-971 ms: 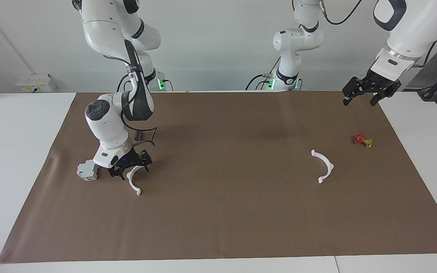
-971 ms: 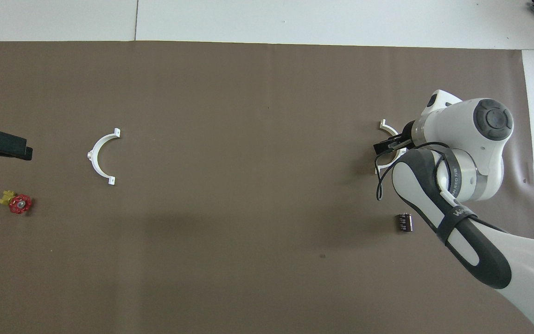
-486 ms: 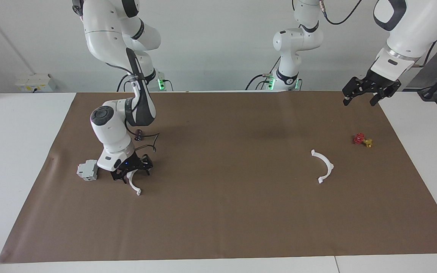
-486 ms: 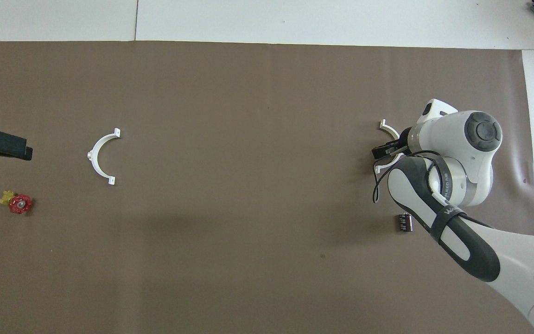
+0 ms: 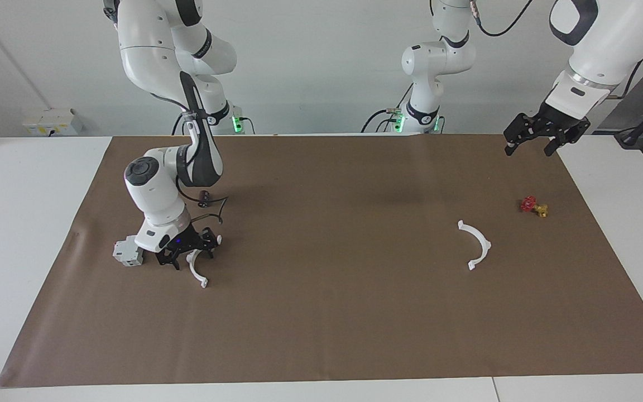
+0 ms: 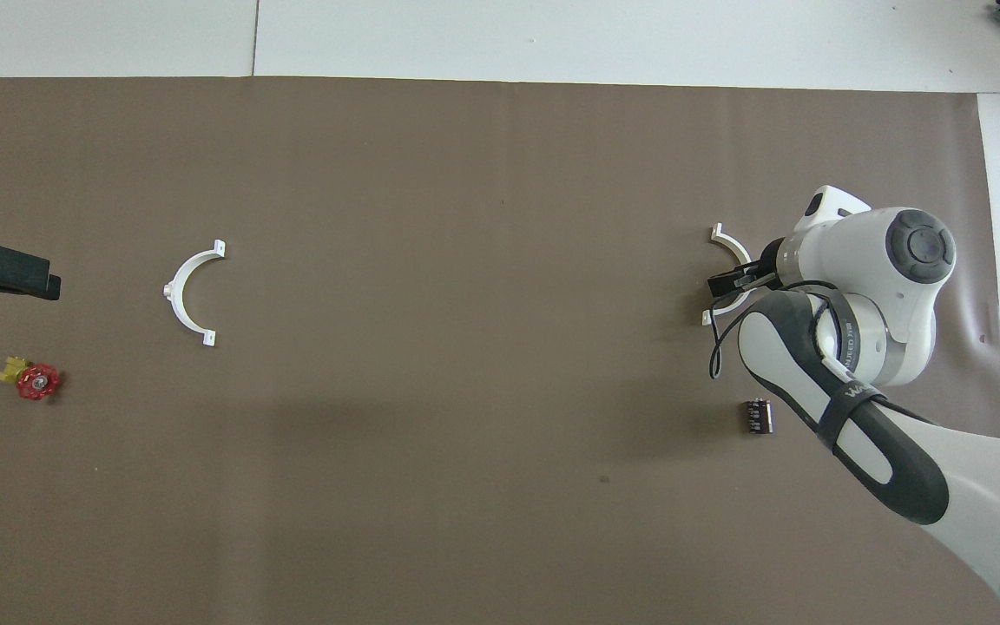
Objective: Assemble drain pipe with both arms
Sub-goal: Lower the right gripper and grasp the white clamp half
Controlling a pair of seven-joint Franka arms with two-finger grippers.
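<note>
Right end effector point(image 5: 187, 255) sits low over one half-ring arc point(image 5: 196, 270) near the right arm's end of the surface point(image 5: 321, 312), fingers spread, gripping nothing. It should straddle the arc's thin band squarely before closing, clear of the grey box point(image 5: 128, 250) beside it. Left end effector point(image 5: 531, 144) waits open at its corner; the second arc point(image 5: 476, 243) lies toward that end. No containers are present.
</note>
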